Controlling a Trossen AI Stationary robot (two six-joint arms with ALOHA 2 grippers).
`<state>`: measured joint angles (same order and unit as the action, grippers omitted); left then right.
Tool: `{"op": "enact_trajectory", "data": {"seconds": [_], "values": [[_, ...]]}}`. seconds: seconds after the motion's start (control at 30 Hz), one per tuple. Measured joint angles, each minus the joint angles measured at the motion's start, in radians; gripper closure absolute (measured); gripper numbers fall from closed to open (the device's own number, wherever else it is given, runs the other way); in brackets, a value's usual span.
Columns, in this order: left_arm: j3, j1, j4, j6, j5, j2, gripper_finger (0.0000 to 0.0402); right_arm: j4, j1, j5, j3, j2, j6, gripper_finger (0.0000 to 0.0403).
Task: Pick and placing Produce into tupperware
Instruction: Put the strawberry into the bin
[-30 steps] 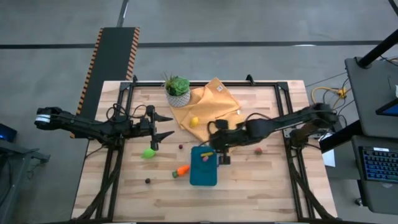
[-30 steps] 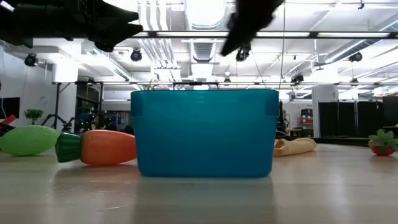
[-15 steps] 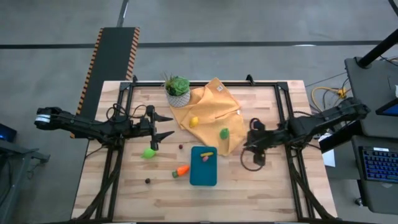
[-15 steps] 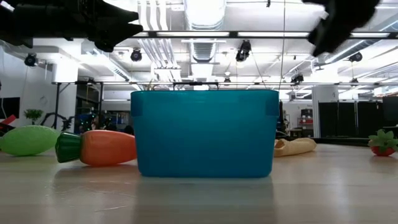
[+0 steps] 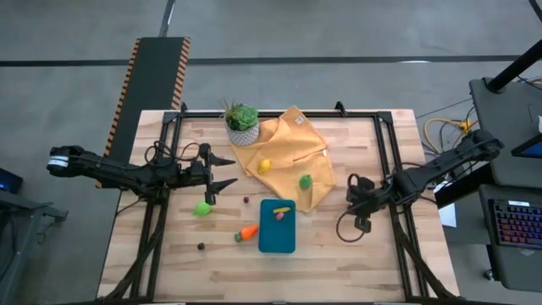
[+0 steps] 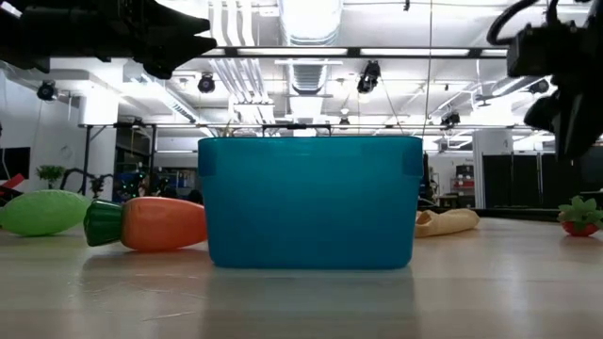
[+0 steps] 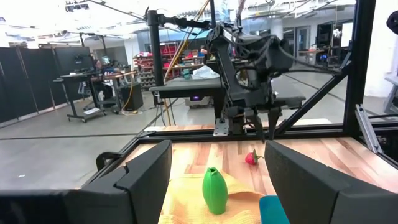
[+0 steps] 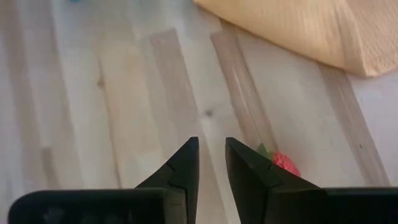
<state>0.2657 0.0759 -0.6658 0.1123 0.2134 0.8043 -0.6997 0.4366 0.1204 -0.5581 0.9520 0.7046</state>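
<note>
High view: the teal tupperware (image 5: 277, 226) sits on the wooden desk (image 5: 169, 263) just below the frame's centre, with a yellow piece and a small reddish piece inside it. An orange carrot (image 5: 246, 232) lies just left of it, a lime green fruit (image 5: 201, 207) further left, and two small dark berries, one at (image 5: 246, 200) and one at (image 5: 201, 246), lie on the bare wood. A yellow fruit (image 5: 264, 166) and a green pear-like piece (image 5: 305, 180) rest on the mustard cloth (image 5: 292, 135) above the container; a potted plant (image 5: 242, 124) stands at the cloth's upper left. The left gripper (image 5: 227, 170) hovers at centre left, jaws apart and empty. The right gripper (image 5: 353, 198) is at centre right, well apart from the container.

Low view: the tupperware (image 6: 309, 200) fills the centre, the carrot (image 6: 148, 223) touching or just beside its left wall, the lime fruit (image 6: 42, 212) at far left. A strawberry (image 6: 578, 217) sits at far right under the dark right arm.

Left wrist view: the green piece (image 7: 215, 191) stands on the cloth, the strawberry (image 7: 252, 158) beyond it, below the far arm.

Right wrist view: the jaws (image 8: 211, 163) are nearly together with a narrow gap, holding nothing; the strawberry (image 8: 282, 162) lies on the desk just beside one finger, partly hidden.
</note>
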Motion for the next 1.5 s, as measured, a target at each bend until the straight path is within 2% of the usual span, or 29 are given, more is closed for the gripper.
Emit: {"op": "enact_trajectory", "data": {"seconds": [0.2,0.37,0.63,0.87,0.93,1.0,1.2,1.3,1.37,1.5], "values": [[0.0,0.0,-0.007,0.0,0.0,0.0,0.0157,-0.03,-0.001,0.015,0.007,0.024,0.061,0.0335],[0.0,0.0,-0.007,0.0,0.0,0.0,0.0157,-0.061,-0.006,0.107,0.007,0.024,0.251,0.0339],[0.0,0.0,-0.007,0.0,0.0,0.0,0.0157,-0.06,-0.012,0.108,-0.011,0.026,0.637,0.034],[0.0,0.0,-0.007,0.0,0.0,0.0,0.0157,-0.085,-0.012,0.054,-0.011,0.026,0.719,0.034],[0.0,0.0,-0.007,0.0,0.0,0.0,0.0157,-0.067,-0.012,0.016,-0.011,0.025,0.608,0.0339],[0.0,0.0,-0.004,0.0,0.0,0.0,0.0157,-0.041,-0.007,-0.022,-0.016,0.026,0.409,0.0336],[0.0,0.0,-0.006,0.0,0.0,0.0,0.0157,0.005,0.0,-0.016,-0.045,0.033,-0.109,0.0328],[0.0,0.0,-0.006,0.0,0.0,0.0,0.0157,0.001,0.0,-0.052,-0.052,0.055,-0.365,0.033],[0.0,0.0,-0.006,0.0,0.0,0.0,0.0157,0.002,-0.001,-0.069,-0.054,0.079,-0.414,0.033],[0.0,0.0,-0.007,0.0,0.0,0.0,0.0157,0.001,-0.005,-0.075,-0.054,0.13,-0.393,0.0325]]}}
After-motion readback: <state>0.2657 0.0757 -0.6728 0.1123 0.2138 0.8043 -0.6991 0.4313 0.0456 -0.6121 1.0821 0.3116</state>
